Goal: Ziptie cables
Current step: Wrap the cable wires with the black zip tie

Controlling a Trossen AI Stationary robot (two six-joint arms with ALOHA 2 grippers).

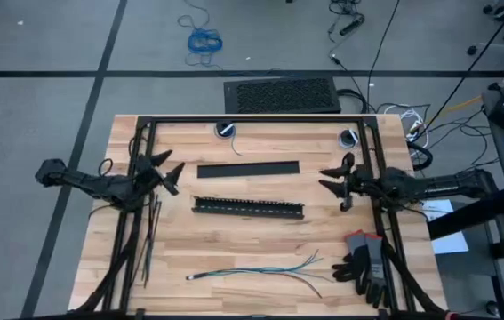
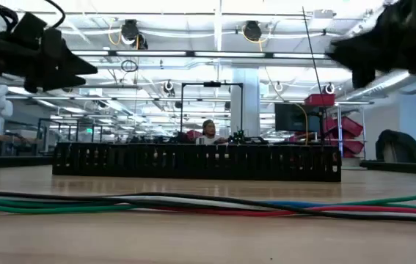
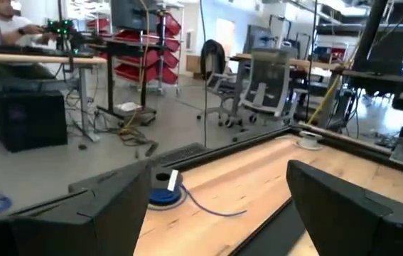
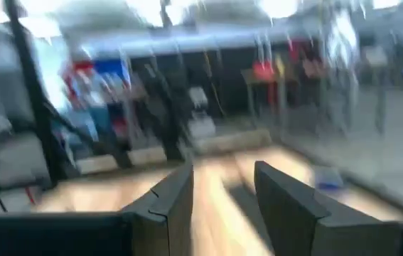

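A pale wooden table (image 1: 260, 249) with a black frame around it fills the view from above, and two dark robot arms reach in from its left and right sides. The left tool (image 1: 170, 174) hovers over the table's left part with its fingers spread wide apart, holding nothing. The right tool (image 1: 333, 182) hovers over the right part, also spread open and empty. Between them a black slotted bar (image 1: 248, 208) lies across the middle of the table, and a flat black bar (image 1: 248, 169) lies just behind it, apart from it. A pair of grey and black gloves (image 1: 364, 262) sits near the front right corner. The cables (image 1: 260, 270), a loose bundle of thin blue, green and pale wires with splayed ends, lie along the front of the table, well apart from both tools. The zipties (image 1: 150, 238), thin black strips, lie near the left edge, below the left tool.
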